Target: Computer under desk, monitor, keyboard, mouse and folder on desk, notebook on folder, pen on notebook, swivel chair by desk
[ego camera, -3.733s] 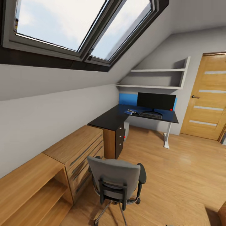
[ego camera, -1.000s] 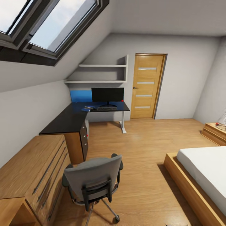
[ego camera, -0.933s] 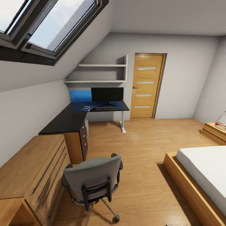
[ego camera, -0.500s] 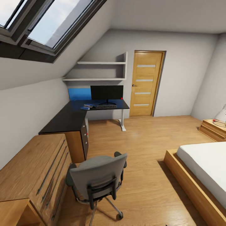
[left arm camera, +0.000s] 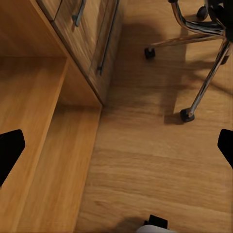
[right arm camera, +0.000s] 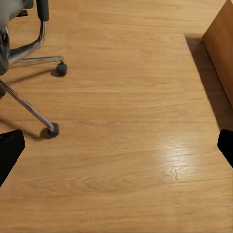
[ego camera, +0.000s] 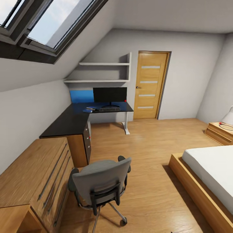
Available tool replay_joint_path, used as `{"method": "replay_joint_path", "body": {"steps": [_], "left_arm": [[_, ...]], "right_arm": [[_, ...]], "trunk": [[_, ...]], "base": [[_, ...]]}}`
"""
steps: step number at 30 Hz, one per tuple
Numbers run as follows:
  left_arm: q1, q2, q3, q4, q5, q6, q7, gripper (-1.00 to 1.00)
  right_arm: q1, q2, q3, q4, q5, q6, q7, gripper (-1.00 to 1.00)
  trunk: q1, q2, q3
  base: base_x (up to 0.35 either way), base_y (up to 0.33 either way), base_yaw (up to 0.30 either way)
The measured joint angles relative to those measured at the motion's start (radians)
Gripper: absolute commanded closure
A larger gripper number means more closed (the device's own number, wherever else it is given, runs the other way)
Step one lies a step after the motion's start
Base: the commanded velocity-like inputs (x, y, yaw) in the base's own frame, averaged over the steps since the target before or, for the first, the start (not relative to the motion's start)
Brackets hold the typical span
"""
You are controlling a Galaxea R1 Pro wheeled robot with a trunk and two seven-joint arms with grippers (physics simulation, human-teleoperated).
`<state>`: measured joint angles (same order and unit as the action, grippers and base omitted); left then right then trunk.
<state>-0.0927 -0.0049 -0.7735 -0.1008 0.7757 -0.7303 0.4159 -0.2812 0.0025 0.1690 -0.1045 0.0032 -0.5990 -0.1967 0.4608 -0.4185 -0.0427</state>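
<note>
Grey swivel chair (ego camera: 101,184) on casters, back turned, well short of the counter (ego camera: 77,120) — likely free-rolling, best pushed at the backrest — both claws spread wide, empty.

The left tool (left arm camera: 116,148) has two flat black fingers (left arm camera: 9,150), one at each side of the left wrist view. A small black and grey piece shows between them. The right tool (right arm camera: 116,148) has the same plain black fingers (right arm camera: 9,150).
</note>
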Motion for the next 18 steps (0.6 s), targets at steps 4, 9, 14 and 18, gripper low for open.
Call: {"method": "replay_joint_path", "body": {"steps": [4,9,14,18], "left_arm": [[0.0,-0.001,0.002,0.0,0.002,0.004,0.001,-1.0],[0.0,0.0,0.003,0.0,0.006,0.004,0.006,-1.0],[0.0,-0.004,0.007,0.0,0.014,0.004,0.009,-1.0],[0.0,-0.017,0.007,-0.002,0.014,0.003,0.011,-1.0]], "right_arm": [[0.0,-0.001,-0.001,0.018,-0.001,0.001,-0.001,-1.0],[0.0,-0.001,-0.001,0.044,-0.001,0.001,-0.001,-1.0],[0.0,-0.001,-0.001,0.048,-0.001,0.001,-0.001,-1.0],[0.0,-0.002,-0.001,0.05,-0.001,0.0,-0.002,-1.0]], "trunk": [[0.015,-0.028,-0.013],[0.035,-0.063,-0.028],[0.054,-0.098,-0.044],[0.069,-0.127,-0.057]], "base": [[0.0,0.0,0.0],[0.0,0.0,0.0],[0.0,0.0,0.0],[0.0,0.0,0.0]]}}
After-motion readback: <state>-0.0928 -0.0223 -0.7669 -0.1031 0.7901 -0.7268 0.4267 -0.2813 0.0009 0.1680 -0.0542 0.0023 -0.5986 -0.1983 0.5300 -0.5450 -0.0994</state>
